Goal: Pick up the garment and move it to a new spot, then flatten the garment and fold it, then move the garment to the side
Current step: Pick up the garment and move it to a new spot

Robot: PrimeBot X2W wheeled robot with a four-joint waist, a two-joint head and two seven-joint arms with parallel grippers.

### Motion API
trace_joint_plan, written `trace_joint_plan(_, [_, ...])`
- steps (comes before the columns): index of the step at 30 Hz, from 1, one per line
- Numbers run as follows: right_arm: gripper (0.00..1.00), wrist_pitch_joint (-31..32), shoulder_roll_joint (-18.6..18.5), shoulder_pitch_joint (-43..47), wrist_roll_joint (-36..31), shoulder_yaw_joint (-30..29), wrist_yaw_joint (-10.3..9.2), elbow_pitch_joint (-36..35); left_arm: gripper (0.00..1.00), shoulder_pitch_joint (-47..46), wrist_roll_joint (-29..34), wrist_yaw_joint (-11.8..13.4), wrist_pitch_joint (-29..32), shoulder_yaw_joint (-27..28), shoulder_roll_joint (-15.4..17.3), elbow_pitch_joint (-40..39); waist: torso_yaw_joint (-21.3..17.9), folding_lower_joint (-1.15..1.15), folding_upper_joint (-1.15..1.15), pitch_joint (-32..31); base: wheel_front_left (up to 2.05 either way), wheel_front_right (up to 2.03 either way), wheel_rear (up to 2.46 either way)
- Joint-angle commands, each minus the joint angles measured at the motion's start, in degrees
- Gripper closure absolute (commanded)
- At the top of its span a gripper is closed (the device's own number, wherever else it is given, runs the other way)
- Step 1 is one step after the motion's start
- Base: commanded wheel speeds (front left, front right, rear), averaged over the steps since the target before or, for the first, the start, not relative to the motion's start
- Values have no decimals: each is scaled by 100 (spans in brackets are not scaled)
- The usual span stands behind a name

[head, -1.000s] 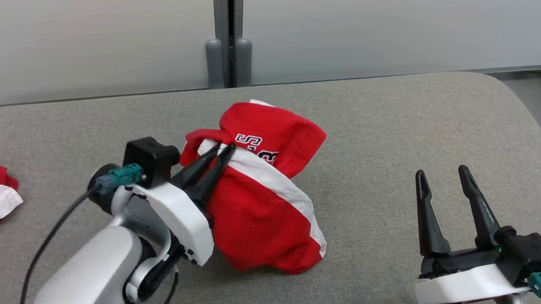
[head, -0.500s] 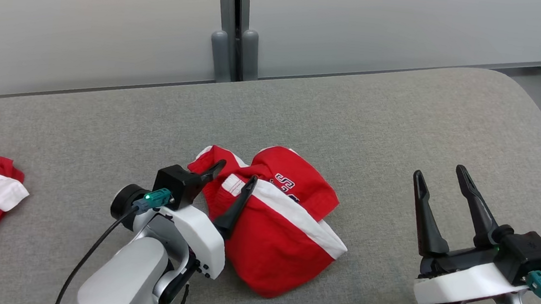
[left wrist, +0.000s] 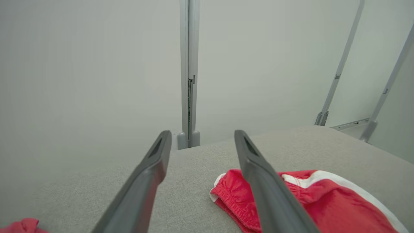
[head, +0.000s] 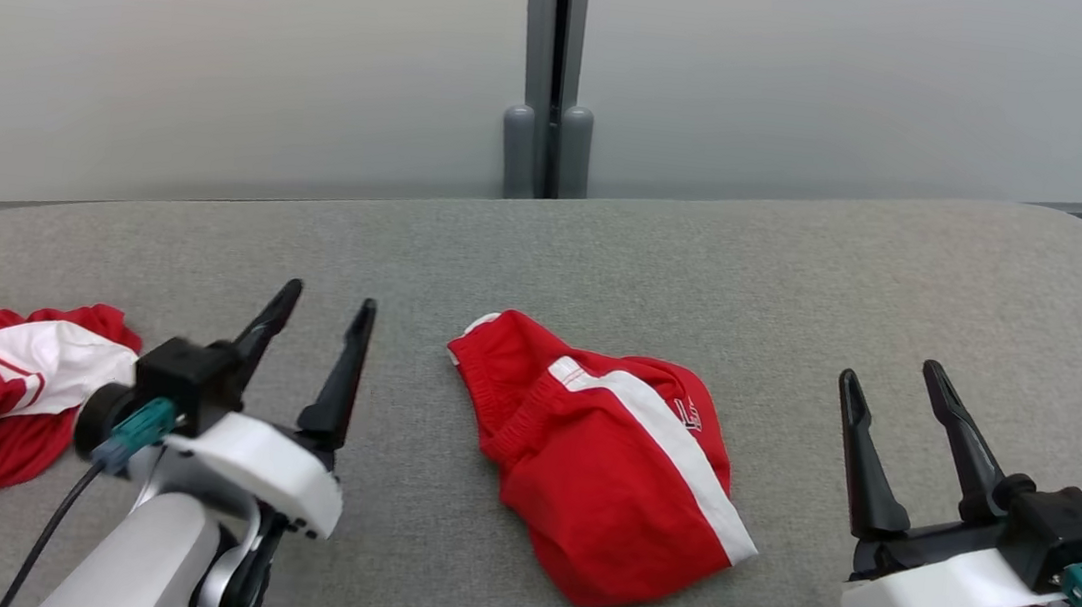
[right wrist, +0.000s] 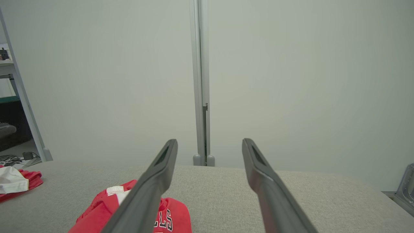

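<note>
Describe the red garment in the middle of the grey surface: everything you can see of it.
The red garment looks like sports shorts in soft knit cloth, with a broad white stripe down one side, a gathered elastic band at its far left end and dark, white-edged lettering near its right edge, partly hidden in a fold. It lies loosely crumpled, not flattened, on the grey padded table, between the open left claw and the open right claw. Neither claw touches it.

A test lab, by the look: pale partition panels (head: 225,59) on a grey post (head: 554,64), a grey fabric counter (head: 806,271), bare metal struts (left wrist: 339,74) (loose cables (right wrist: 11,158) beyond).
</note>
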Motion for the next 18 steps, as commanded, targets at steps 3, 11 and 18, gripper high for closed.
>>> trace_joint_plan(3, [0,-29,-83,132,16,-120,9,-56,0,436,-49,313,-65,311,180,-388,147,0,0,-47,0,0,0])
trace_joint_plan(11, [0,-29,-19,376,192,-366,9,-175,0,1451,14,791,-96,1132,196,-1407,213,0,0,-78,0,0,0])
trace_joint_plan(18, [0,-29,14,443,254,-379,9,-239,0,2124,318,752,-96,1479,9,-1955,232,0,0,-66,0,0,0])
